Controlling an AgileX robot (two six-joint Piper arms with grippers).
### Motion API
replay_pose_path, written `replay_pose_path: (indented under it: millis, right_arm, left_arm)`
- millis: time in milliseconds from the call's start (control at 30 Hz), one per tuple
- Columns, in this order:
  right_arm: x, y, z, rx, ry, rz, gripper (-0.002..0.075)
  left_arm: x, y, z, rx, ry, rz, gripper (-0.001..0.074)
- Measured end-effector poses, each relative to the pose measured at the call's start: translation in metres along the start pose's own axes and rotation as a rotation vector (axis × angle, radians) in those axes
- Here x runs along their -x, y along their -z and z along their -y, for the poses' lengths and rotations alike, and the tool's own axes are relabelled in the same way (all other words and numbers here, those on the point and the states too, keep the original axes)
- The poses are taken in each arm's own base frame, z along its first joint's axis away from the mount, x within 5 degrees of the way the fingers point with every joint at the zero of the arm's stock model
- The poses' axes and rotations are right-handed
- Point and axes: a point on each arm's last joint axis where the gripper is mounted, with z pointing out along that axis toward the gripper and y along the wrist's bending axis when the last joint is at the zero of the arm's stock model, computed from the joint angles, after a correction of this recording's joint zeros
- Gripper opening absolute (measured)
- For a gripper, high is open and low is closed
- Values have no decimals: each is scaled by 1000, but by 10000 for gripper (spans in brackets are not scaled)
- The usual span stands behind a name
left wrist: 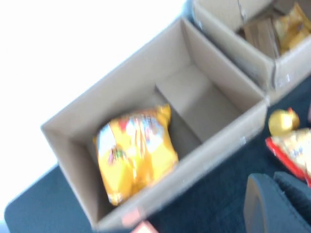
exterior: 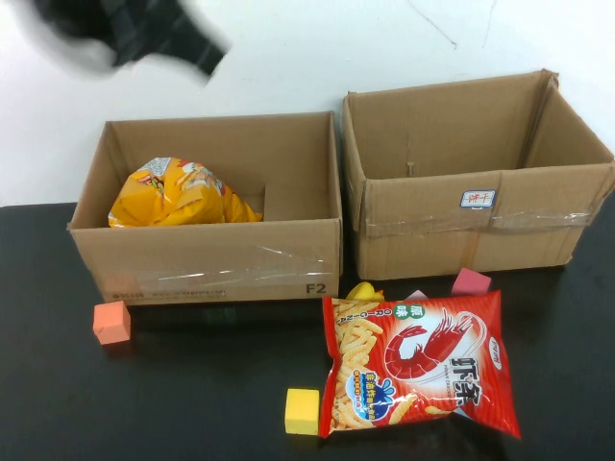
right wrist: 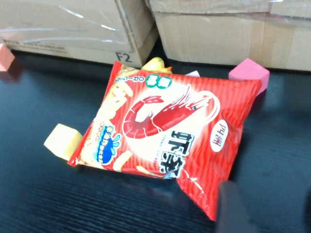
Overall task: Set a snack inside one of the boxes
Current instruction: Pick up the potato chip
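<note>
Your yellow snack bag (exterior: 181, 195) already lies inside the left cardboard box (exterior: 207, 257), at the left of the high view, so one snack is boxed and that step looks finished. The left gripper (exterior: 135, 34) is the dark blur in the upper left corner of the high view, above and in front of that box; its fingers are together and hold nothing. In its own wrist view a dark finger (left wrist: 265, 206) shows at the lower right, with the yellow bag below it in the box.

The red shrimp-cracker bag (exterior: 418, 363) lies flat on the table at lower centre-right, in front of the right cardboard box (exterior: 471, 178). The right gripper (right wrist: 265, 208) does not show in the high view; its wrist view looks down on the red bag, with dark finger shapes at the lower right edge, and you cannot tell how far apart they stand. If you want a second snack boxed, you would need to come down onto that bag's edge and pinch it.

The surface is a black table (exterior: 192, 403) with foam cubes near the bag: orange (exterior: 111, 322), yellow (exterior: 302, 411), pink (exterior: 471, 281). A white wall stands behind.
</note>
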Motion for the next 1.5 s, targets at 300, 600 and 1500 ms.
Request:
replay_pose_path:
  millis: [300,600,1500]
  right_arm:
    - [9,-22,1,80,-70,-128,474]
    - [7,-58,6,133,-162,-221,482]
    - [6,-195,36,102,-151,-352,493]
  left_arm:
    - [-111,29,14,36,31,52,0]
    - [-241,20,27,168,75,-4,-1]
    - [-339,34,42,235,118,309,-1]
